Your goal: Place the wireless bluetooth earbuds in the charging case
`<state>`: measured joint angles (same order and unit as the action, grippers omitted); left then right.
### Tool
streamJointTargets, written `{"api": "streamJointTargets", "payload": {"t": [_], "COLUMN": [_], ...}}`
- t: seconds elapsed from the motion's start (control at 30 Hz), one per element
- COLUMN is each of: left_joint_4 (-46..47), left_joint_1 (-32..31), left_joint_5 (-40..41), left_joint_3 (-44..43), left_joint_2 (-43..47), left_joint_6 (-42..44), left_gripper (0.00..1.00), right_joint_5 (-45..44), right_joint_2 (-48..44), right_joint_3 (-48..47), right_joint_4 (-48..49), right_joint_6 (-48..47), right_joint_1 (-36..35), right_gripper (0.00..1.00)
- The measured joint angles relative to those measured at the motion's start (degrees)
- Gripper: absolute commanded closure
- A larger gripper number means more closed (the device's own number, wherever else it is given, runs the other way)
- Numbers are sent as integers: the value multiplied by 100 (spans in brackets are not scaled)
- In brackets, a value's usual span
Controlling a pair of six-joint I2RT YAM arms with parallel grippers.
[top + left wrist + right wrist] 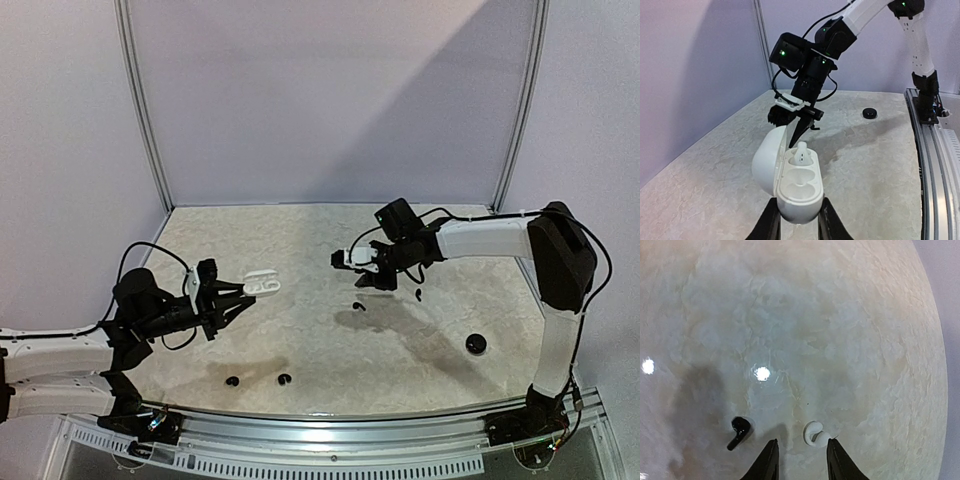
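My left gripper (238, 298) (798, 201) is shut on the white charging case (796, 192) (263, 285), held above the table with its lid (765, 160) swung open to the left. One white earbud (802, 152) sits in the far slot; the near slot is bare. My right gripper (802, 441) (366, 272) hangs open above the table, just beyond the case. Below its gap, close to the right finger, a second white earbud (815, 434) lies on the table. A black earbud (740, 431) (358, 307) lies to the left of the fingers.
More black earbuds lie on the table: one to the right (417, 295) and two near the front edge (232, 381) (284, 379). A round black case (476, 344) (869, 113) sits at the right. Walls enclose the table on three sides.
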<state>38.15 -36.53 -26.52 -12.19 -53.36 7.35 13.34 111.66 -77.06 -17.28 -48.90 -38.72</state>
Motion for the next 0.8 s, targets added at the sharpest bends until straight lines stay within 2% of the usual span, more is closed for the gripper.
{"api": "streamJointTargets", "payload": {"t": [0.1, 0.17, 0.3, 0.8], "left_joint_4": [-2, -7, -7, -7], "left_joint_1": [7, 11, 20, 24], "left_joint_5": [0, -2, 0, -2], "left_joint_3": [0, 0, 0, 0], "left_joint_2": [-28, -35, -48, -59], "left_joint_6": [13, 15, 15, 33], "left_gripper": [100, 100, 100, 100], "right_joint_5": [-184, -304, -542, -988], "right_joint_2": [236, 393, 640, 811], "right_joint_3": [0, 0, -26, -175], "right_joint_4": [74, 101, 87, 129], "right_joint_6": [-879, -1357, -1967, -2695], "right_joint_1": [15, 17, 17, 17], "right_gripper": [67, 71, 72, 73]}}
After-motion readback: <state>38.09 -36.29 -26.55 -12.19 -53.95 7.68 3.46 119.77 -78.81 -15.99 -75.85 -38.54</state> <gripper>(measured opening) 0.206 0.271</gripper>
